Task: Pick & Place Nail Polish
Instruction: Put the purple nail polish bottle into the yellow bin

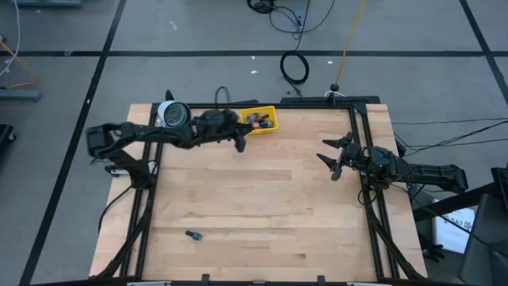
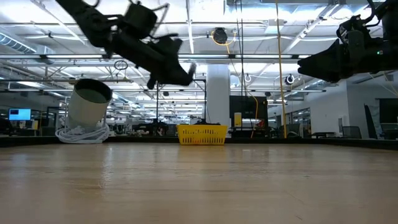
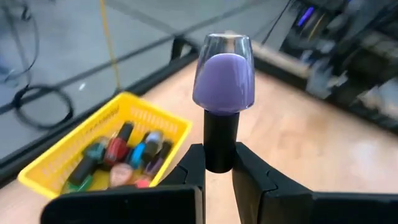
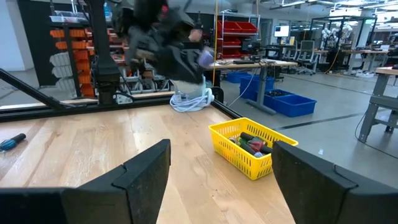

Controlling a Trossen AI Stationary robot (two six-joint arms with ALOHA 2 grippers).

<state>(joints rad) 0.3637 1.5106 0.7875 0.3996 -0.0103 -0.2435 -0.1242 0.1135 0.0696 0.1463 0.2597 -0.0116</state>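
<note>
Overhead, we saw the left gripper (image 1: 240,144) raised above the far part of the table (image 1: 262,199), just beside the yellow tray (image 1: 259,118) on its left-arm side. Its fingers (image 3: 189,171) were clamped on the dark cap of a purple nail polish bottle (image 3: 223,74), and the lilac body stuck out beyond the fingertips. From the left wrist camera the bottle stood clear of the tray, with the tray lying off to one side and below it.

We found the tray resting at the far edge of the table, holding a heap of nail polish bottles (image 3: 124,155) with dark caps and red, blue, green and pink bodies; we could not count them. One more bottle (image 1: 193,235), with a bluish body, lay on its side alone near the front edge of the table on the left arm's side, well apart from the tray.

A grey-white open-ended cylinder (image 1: 172,114) stood at the far left corner, with a coil of pale cable (image 2: 81,133) at its foot.

The right gripper (image 1: 333,161) hung over the table's right side, well away from the tray, with its jaws spread wide and nothing between them; we saw the tray through the gap from its own wrist camera
</note>
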